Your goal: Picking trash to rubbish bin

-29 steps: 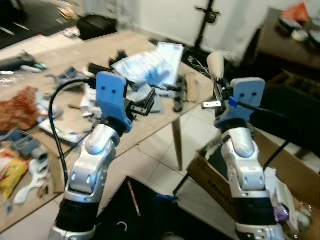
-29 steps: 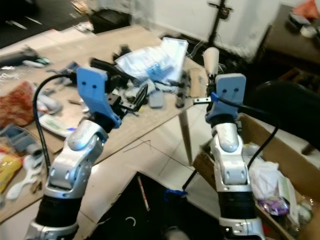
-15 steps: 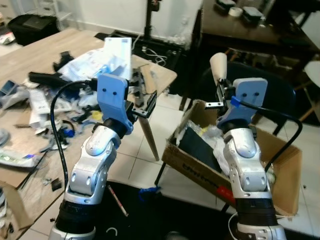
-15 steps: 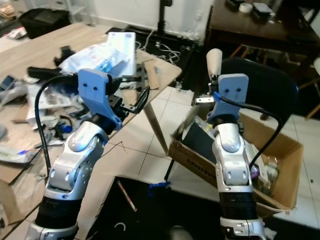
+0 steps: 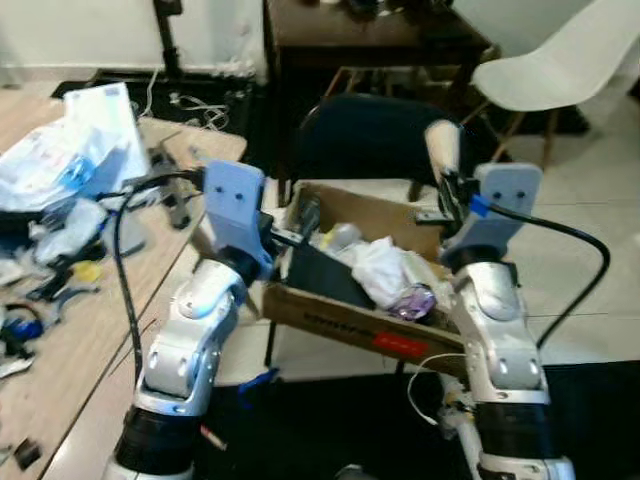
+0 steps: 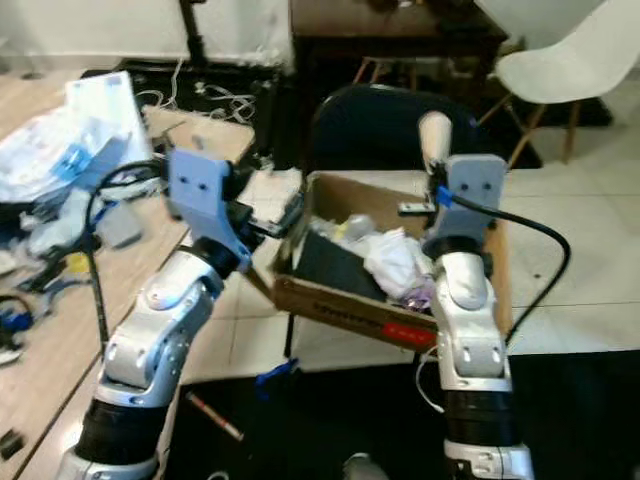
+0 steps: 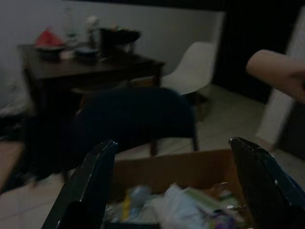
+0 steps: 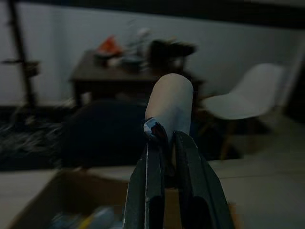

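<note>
Right pincer (image 8: 164,143) raised above the far edge of an open brown cardboard box (image 5: 340,318), fingers clamped on a pale beige paper tube (image 5: 441,150) held upright. Left pincer (image 7: 178,183) spread wide and empty, hovering at the box's near left corner. Inside the box: crumpled white paper and mixed wrappers (image 5: 385,270) (contents partly blurred). Beyond it, a dark blue chair (image 6: 385,125). On the left, a cluttered light wooden worktop (image 5: 70,340).
</note>
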You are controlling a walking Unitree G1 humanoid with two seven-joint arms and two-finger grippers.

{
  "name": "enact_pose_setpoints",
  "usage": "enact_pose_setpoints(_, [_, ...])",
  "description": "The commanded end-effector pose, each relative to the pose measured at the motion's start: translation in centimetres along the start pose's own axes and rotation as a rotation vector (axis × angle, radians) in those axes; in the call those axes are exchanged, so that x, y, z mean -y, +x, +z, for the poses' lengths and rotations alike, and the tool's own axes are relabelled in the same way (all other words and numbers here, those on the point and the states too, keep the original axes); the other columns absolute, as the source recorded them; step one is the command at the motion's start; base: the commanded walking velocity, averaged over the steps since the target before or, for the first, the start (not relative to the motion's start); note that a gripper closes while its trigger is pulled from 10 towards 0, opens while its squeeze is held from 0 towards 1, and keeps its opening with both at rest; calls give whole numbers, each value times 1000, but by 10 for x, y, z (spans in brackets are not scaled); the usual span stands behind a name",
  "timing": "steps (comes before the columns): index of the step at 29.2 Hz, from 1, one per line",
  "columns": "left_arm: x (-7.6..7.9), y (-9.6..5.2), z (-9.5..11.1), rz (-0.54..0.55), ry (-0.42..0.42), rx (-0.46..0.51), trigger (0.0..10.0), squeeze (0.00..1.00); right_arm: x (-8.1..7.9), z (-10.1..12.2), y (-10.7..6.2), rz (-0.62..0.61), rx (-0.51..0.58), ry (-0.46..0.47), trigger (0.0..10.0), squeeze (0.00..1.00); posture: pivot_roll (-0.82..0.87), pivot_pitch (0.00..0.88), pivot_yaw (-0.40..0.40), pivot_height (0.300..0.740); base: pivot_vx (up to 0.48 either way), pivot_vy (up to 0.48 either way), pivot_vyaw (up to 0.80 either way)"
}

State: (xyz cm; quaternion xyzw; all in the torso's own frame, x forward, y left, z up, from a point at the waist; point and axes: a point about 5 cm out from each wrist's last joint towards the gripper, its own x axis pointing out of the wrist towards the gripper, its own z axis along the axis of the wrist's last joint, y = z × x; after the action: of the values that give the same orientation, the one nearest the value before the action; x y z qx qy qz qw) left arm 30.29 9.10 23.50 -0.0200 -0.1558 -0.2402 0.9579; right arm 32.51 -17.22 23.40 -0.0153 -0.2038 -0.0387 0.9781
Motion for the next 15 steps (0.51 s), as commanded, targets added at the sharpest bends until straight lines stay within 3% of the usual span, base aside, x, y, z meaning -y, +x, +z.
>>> enact_pose_setpoints(1, [4,-3,-3,-23,-21,-19,10000,0,2,-4,-3,-12,-26,27,10000,0,2,157,-8,740,0,0,-800])
enact_pose_setpoints(3, [5,-3,-4,-32,-19,-20,10000,0,3,-5,-3,-17,-35,35,10000,0,2,157,-8,740,0,0,-800])
enact_pose_setpoints(6, [7,-3,-5,-43,-33,-34,10000,0,1,-14,-3,1,-94,38,10000,0,-1,150,-9,740,0,0,0])
enact_pose_setpoints(15, [9,-5,-3,-57,-26,-20,10000,0,0,-19,-3,6,-124,77,10000,0,2,136,-28,740,0,0,0])
